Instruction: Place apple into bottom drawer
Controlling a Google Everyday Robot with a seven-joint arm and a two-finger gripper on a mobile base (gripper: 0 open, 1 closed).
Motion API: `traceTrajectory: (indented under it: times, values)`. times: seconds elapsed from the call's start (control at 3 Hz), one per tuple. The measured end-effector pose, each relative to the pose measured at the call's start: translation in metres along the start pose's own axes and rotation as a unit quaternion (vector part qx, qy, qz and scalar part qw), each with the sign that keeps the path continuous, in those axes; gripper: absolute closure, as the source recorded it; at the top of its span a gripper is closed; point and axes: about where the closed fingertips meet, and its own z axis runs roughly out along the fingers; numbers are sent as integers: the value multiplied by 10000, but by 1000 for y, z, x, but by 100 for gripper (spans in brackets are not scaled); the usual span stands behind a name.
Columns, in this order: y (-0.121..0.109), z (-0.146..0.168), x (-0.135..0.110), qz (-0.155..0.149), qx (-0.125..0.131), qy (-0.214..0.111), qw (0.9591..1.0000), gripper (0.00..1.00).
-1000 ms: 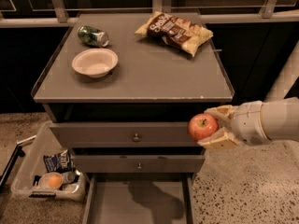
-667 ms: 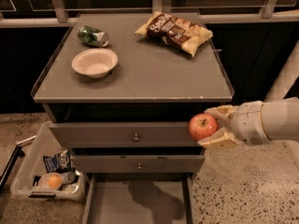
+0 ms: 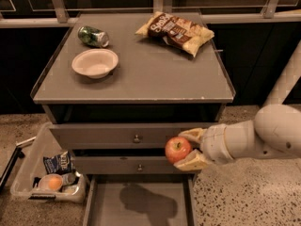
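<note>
My gripper (image 3: 187, 149) hangs in front of the cabinet's right side, with my pale arm (image 3: 263, 133) reaching in from the right. My two fingers (image 3: 190, 134) are closed around the apple (image 3: 178, 149), one on top and one beneath, and its red side faces left. The apple is in the air at the height of the gap between the upper drawer front (image 3: 108, 136) and the middle drawer front (image 3: 108, 165). It is right of both small knobs; I cannot tell whether it touches either front.

Below and nearer lies the bottom drawer (image 3: 106, 208), pulled out, with a flat grey floor. Its thin left wall and right wall run toward the near edge of the view. A dark shadow (image 3: 141, 201) sits on the middle of that floor, and nothing else lies in the drawer. The apple is over the drawer's far right part, just inside the line of the right wall. The room straight down and to the left of it is open.

Left of the drawer, on the speckled floor (image 3: 235, 197), stands a clear bin (image 3: 26, 180) holding a pale-orange round item (image 3: 51, 181) and a blue packet (image 3: 59, 163). It is just beside the drawer's left wall and well apart from me.

On the cabinet top (image 3: 155, 74), well above my fingers, are a white bowl (image 3: 95, 62) at the left, a green can (image 3: 93, 36) lying on its side beyond it, and a chip bag (image 3: 176, 31) at the far right. The top's near edge overhangs the drawer fronts.
</note>
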Motion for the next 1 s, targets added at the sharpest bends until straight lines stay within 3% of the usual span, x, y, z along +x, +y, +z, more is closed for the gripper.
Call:
traceTrajectory:
  times: [0.33,0.67,1.0]
  values:
    - [16,43,23,26,-58,-158,9999,100]
    - [16,74,54,31,223,-275,9994,100]
    - [3,94,87,292,517,-429,9973,100]
